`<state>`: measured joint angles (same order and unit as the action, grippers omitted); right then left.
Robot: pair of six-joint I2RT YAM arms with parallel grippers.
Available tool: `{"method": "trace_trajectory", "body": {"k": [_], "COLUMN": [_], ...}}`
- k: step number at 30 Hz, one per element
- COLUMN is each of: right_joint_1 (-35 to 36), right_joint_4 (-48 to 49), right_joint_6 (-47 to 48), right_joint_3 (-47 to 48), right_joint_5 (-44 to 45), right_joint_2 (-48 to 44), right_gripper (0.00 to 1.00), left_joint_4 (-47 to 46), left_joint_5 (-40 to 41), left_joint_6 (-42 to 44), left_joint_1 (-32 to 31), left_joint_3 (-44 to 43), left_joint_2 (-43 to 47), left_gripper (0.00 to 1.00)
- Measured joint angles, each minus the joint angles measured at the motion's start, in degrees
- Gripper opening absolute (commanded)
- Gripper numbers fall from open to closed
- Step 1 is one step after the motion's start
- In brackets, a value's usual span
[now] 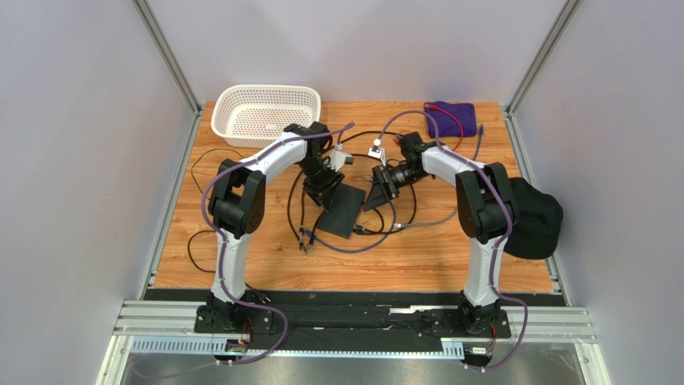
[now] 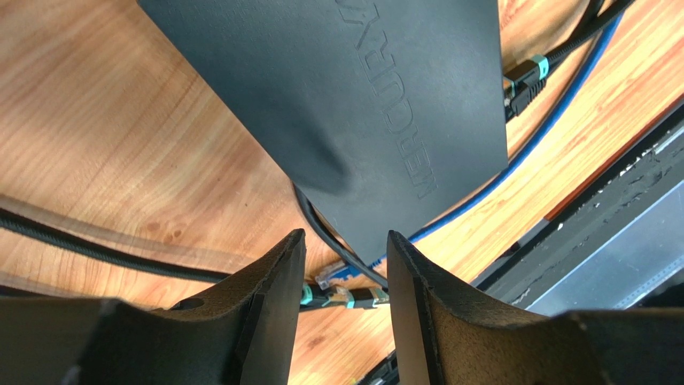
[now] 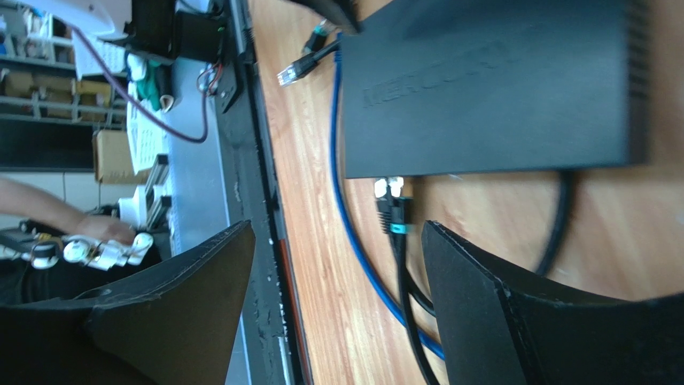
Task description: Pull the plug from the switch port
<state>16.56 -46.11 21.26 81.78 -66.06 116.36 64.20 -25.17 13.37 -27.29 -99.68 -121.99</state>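
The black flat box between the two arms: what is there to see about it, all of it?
The switch is a flat, matte-black rectangular box, plastic by its look, with embossed lettering on top and vent slots along one short side. It lies on the wooden table, askew between the arms. A plug with a teal band meets one long edge, seemingly in a port. A black cable runs under one corner.

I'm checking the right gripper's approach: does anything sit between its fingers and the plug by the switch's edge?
Nothing visible blocks it. The right gripper is open, and the plug lies just ahead by the switch; a blue cable runs alongside.
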Motion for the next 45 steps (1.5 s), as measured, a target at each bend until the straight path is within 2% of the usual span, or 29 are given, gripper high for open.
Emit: {"method": "trace_trajectory", "body": {"k": [7, 10, 13, 14, 17, 20, 23, 25, 26, 27, 29, 32, 36, 41, 45], "right_joint_1": [1.27, 1.18, 1.16, 0.94, 0.74, 0.0, -0.94, -1.46, -1.81, -2.51, -3.98, -5.92, -5.35, -0.87, 2.45], "right_joint_4": [-1.46, -0.04, 5.42, 8.17, 13.99, 17.35, 24.63, 28.57, 30.12, 31.26, 32.5, 30.75, 20.83, 7.93, 1.86], "right_joint_6": [-0.09, -1.84, -5.14, -7.1, -12.87, -14.82, -14.82, -15.21, -15.89, -16.5, -16.92, -17.07, -14.78, -8.63, -3.37], "right_joint_3": [0.66, -0.11, -4.04, -6.84, -14.4, -13.11, -6.43, -3.56, -1.68, 0.26, 2.27, 1.49, -0.48, -7.69, -7.65], "right_joint_5": [-1.95, -0.48, 3.26, 6.34, 17.22, 32.52, 45.35, 51.15, 54.27, 55.91, 53.16, 40.79, 25.59, 17.03, 12.74], "right_joint_2": [3.23, 4.59, 3.34, 1.66, -8.13, -19.87, -27.26, -28.85, -28.98, -28.48, -27.17, -23.98, -16.15, -11.26, -8.28], "right_gripper": [0.76, 0.71, 0.74, 0.83, 0.91, 1.0, 1.0, 1.0, 0.9, 0.88, 0.8, 0.7, 0.7, 0.68, 0.71], "left_joint_4": [-0.2, -0.2, 0.37, 0.55, 0.7, 0.7, 0.7, 0.7, 0.68, 0.66, 0.63, 0.61, 0.44, 0.48, 0.55], "left_joint_5": [-1.75, -1.97, -3.02, -3.28, -3.61, -3.67, -3.82, -3.89, -3.91, -3.93, -4.0, -4.09, -3.98, -3.96, -4.09], "left_joint_6": [-0.59, -0.66, -1.2, -1.31, -1.49, -1.53, -1.66, -1.73, -1.75, -1.77, -1.95, -2.08, -2.58, -3.13, -3.63], "left_joint_1": [0.02, 0.13, 0.42, 0.52, 0.59, 0.61, 0.72, 0.76, 0.76, 0.76, 0.76, 0.79, 0.76, 0.85, 0.94], "left_joint_3": [-0.76, -0.81, -1.33, -1.42, -1.53, -1.53, -1.53, -1.53, -1.53, -1.53, -1.53, -1.53, -1.53, -1.53, -1.53], "left_joint_2": [-2.78, -3.85, -4.87, -4.96, -5.07, -5.07, -5.07, -5.07, -5.07, -5.07, -5.07, -5.07, -5.31, -5.7, -5.95], "left_gripper": [0.43, 0.42, 0.42, 0.42, 0.41, 0.42, 0.42, 0.42, 0.42, 0.42, 0.42, 0.43, 0.46, 0.47, 0.47]}}
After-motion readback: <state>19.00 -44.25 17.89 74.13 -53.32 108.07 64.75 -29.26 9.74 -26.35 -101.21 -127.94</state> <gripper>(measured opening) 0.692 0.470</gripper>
